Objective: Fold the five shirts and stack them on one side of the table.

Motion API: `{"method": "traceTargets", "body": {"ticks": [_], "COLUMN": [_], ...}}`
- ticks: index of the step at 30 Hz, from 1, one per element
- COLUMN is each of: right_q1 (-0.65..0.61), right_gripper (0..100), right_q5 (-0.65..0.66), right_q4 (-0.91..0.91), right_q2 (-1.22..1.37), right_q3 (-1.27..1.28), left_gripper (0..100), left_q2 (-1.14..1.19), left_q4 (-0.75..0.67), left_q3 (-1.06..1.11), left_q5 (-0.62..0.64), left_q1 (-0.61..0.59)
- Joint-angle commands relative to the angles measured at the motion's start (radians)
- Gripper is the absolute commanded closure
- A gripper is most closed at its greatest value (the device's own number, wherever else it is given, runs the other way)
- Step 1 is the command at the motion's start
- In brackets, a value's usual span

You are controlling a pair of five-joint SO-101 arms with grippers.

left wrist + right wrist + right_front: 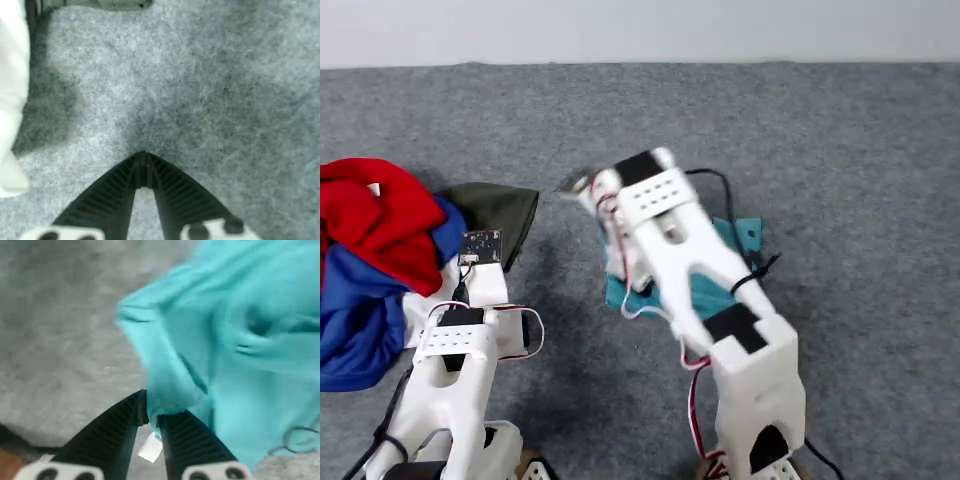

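Folding the teal shirt [240, 340] looks to be the step in hand. The right claw [150, 407] is closed on one edge of it, near a small white tag, with the cloth bunched between its tips. The shirt lies mid-tabletop [840, 180], under the right arm, crumpled rather than flat.

The left claw [142, 160] is shut with nothing in it, just over bare grey surface near the pile.

The next move likely calls for carrying the pinched edge across the body of the shirt and laying it down smooth before letting go. The idle left claw could pin the far side so the cloth does not drag.

Count — one teal shirt apart, and a heap at the left edge: one red [380, 215], one blue [360, 330], one dark green [500, 210], and what seems to be one white [12, 90]. That makes five, none folded yet. Two arms, two claws.
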Motion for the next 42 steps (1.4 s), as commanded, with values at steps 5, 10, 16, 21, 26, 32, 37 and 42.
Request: {"method": "traceTargets", "body": {"ticks": [5, 10, 16, 21, 26, 32, 37, 42], "right_q1": [-0.173, -0.119, 0.059, 0.153, 0.182, -0.007, -0.105, 0.013], "right_gripper": [80.8, 79.4, 79.4, 80.5, 94.3, 98.8, 98.8, 98.9], "right_q5": [-0.015, -0.031, -0.029, -0.028, -0.005, -0.032, -0.034, -0.034], "right_q4": [0.038, 0.042, 0.042, 0.042, 0.042, 0.035, 0.005, 0.047], "right_q2": [-0.071, -0.085, -0.096, -0.091, -0.068, -0.045, -0.054, -0.087], "right_q3": [0.015, -0.048, -0.144, -0.14, -0.049, 0.172, 0.175, 0.081], "left_gripper": [98, 98, 98, 98, 98, 98, 98, 98], "left_q2": [0.0, 0.0, 0.0, 0.0, 0.0, 0.0, 0.0, 0.0], "left_q4": [0.028, 0.028, 0.028, 0.028, 0.028, 0.028, 0.028, 0.028], "left_q3": [0.01, 0.01, 0.01, 0.01, 0.01, 0.01, 0.01, 0.01], "left_q5": [-0.012, -0.012, -0.012, -0.012, -0.012, -0.012, -0.012, -0.012], "left_q1": [0.012, 0.012, 0.012, 0.012, 0.012, 0.012, 0.012, 0.012]}}
